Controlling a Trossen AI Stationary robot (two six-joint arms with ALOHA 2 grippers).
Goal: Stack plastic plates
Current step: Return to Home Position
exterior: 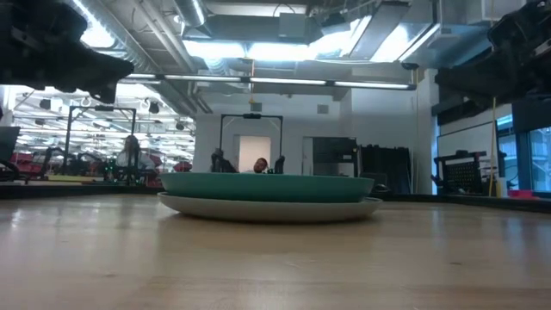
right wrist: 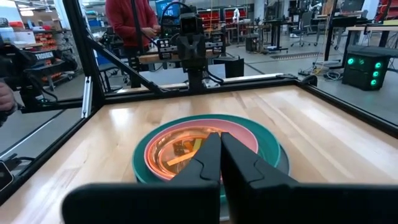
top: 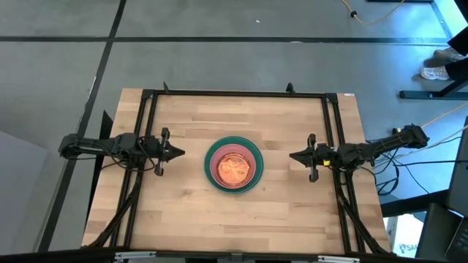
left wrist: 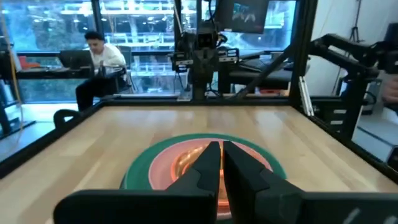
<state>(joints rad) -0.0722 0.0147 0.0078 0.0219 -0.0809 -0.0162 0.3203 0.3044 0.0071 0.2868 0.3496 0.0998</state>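
The plates stand in one stack (top: 234, 166) at the table's middle. A grey plate (exterior: 271, 208) lies at the bottom on the wood, a teal-green one (exterior: 267, 187) on it, then a pink plate (right wrist: 239, 132), with translucent orange small plates (right wrist: 180, 152) nested on top. The other small plates are hidden inside the stack. My left gripper (top: 180, 153) hovers left of the stack, fingers shut, and points at it. My right gripper (top: 293, 156) hovers to the stack's right, also shut, pointing at it. Both are clear of the plates.
A black frame rail (top: 238, 94) runs along the table's far edge and down both sides. Bare wood (top: 234, 226) lies on the near side of the stack. People (right wrist: 132, 22) show beyond the table in the room.
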